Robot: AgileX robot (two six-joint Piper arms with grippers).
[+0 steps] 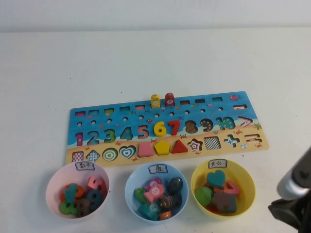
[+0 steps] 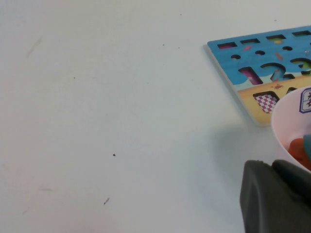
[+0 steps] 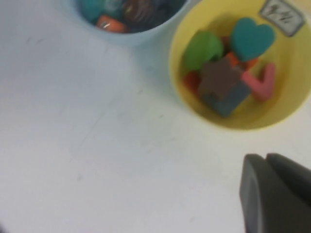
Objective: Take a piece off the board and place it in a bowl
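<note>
The board [image 1: 228,108] lies across the middle of the table, with a yellow peg [image 1: 155,100] and a red peg [image 1: 169,99] standing on its far edge. The light blue bowl [image 1: 129,193] stands in front of it, in the middle of three bowls. It holds several pieces, among them a dark rounded peg with a pale mark [image 1: 175,185]. My right gripper [image 3: 266,156] is shut and empty, hanging over bare table near the yellow bowl [image 3: 181,92]. My left gripper [image 2: 272,162] is shut and empty beside the pink bowl [image 2: 281,127], off the board's left end [image 2: 243,63].
The pink bowl [image 1: 52,190] on the left and the yellow bowl [image 1: 247,180] on the right each hold several coloured pieces. My right arm [image 1: 294,201] stands at the near right corner. The blue bowl's rim shows in the right wrist view [image 3: 138,38].
</note>
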